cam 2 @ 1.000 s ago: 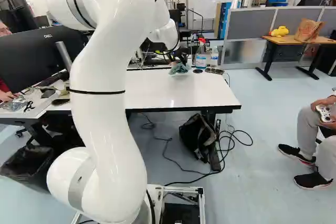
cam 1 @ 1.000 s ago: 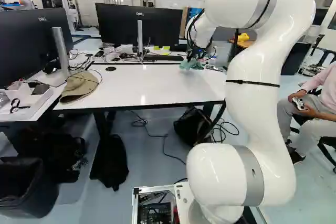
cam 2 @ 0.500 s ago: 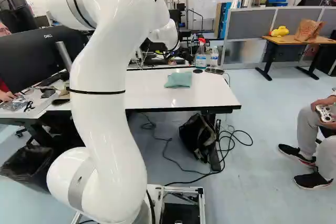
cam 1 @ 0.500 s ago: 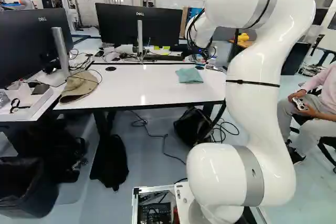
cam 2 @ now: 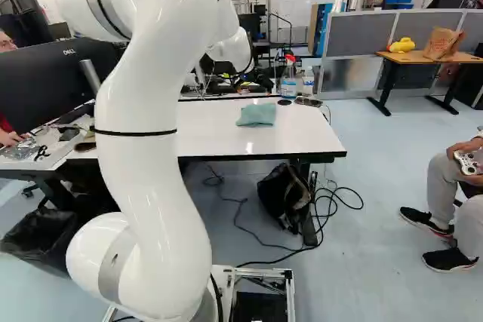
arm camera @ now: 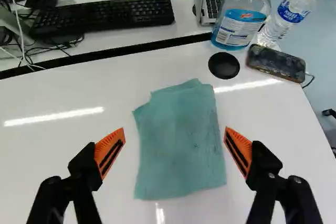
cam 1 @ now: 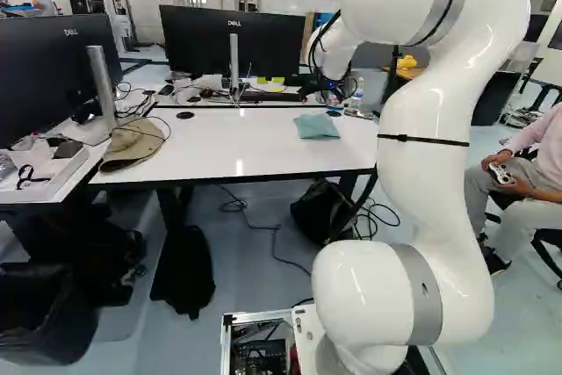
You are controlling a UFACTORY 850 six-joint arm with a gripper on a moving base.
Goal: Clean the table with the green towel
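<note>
Hovering over the green towel [arm camera: 180, 137]
Gripper [arm camera: 174, 150] spread wide, empty; towel flat on table [arm camera: 63, 145], long axis running ahead between fingers.

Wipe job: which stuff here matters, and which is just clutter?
Matters:
green towel, lying flat between the open jaws
white table
gripper

Clutter:
keyboard
spray bottle
water bottle
phone
tan hat
</note>
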